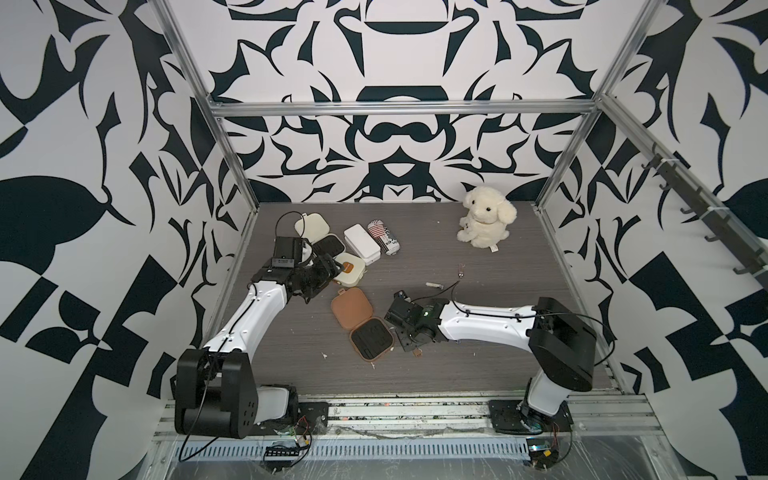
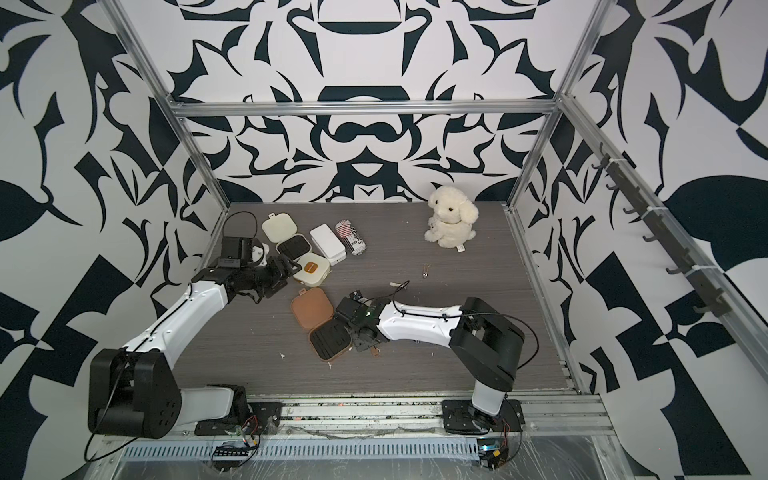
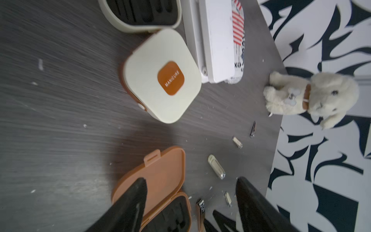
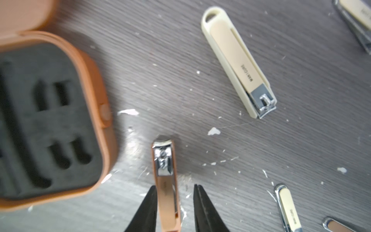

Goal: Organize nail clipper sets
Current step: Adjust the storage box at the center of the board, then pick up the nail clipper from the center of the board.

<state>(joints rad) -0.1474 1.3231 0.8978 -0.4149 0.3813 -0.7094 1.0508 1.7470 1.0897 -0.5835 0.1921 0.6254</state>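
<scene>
In a top view, open tan case (image 1: pixel 362 328) sits just beside right gripper (image 1: pixel 409 343); the right arm is nearer. Left wrist: left gripper (image 3: pixel 190 178) empty, fingers apart, closed cream case (image 3: pixel 162 76) ahead. Right wrist: jaws narrow, straddling tan clipper (image 4: pixel 164 180) lengthwise, not clamped.

Top views: mounted high over the near edge, tilted steeply down, taking in the whole table (image 1: pixel 519 270); nearly the same picture, shifted slightly sideways. Left wrist view: low, mid-range, facing across the table toward the plush dog (image 3: pixel 313 96). Right wrist view: very close, facing almost straight down at the tabletop. Shared: tan case (image 1: pixel 351 308) (image 2: pixel 311 308) (image 3: pixel 162 172) (image 4: pixel 50 124) in all four; cream clipper (image 3: pixel 215 166) (image 4: pixel 239 62) in both wrist views.
</scene>
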